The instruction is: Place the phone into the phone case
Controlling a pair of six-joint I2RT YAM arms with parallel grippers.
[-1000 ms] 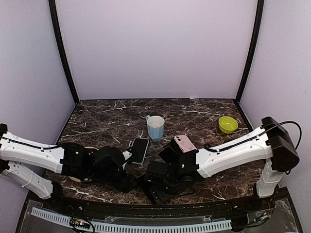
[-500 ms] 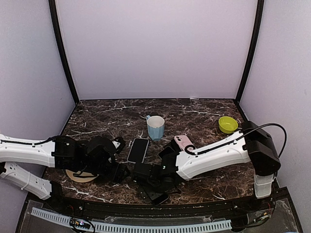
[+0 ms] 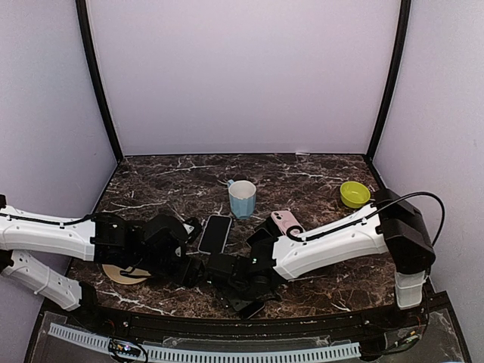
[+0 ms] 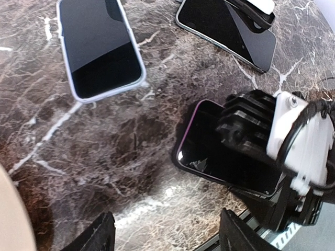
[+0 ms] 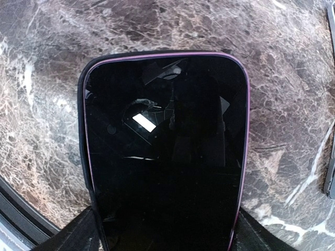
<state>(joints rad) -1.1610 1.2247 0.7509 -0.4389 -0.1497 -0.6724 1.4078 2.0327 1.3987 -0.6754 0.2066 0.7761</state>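
We find no readable text, label, brand, number or sign in any of the views. The glossy black screen of the purple-rimmed phone shows only reflections. The dark glass of the white-rimmed phone is likewise blank. The pale blue cup, the small lime-green bowl and the pink slab with a round camera ring are too small in the overhead view for us to make out any marking. The white arm casings carry nothing we can read.
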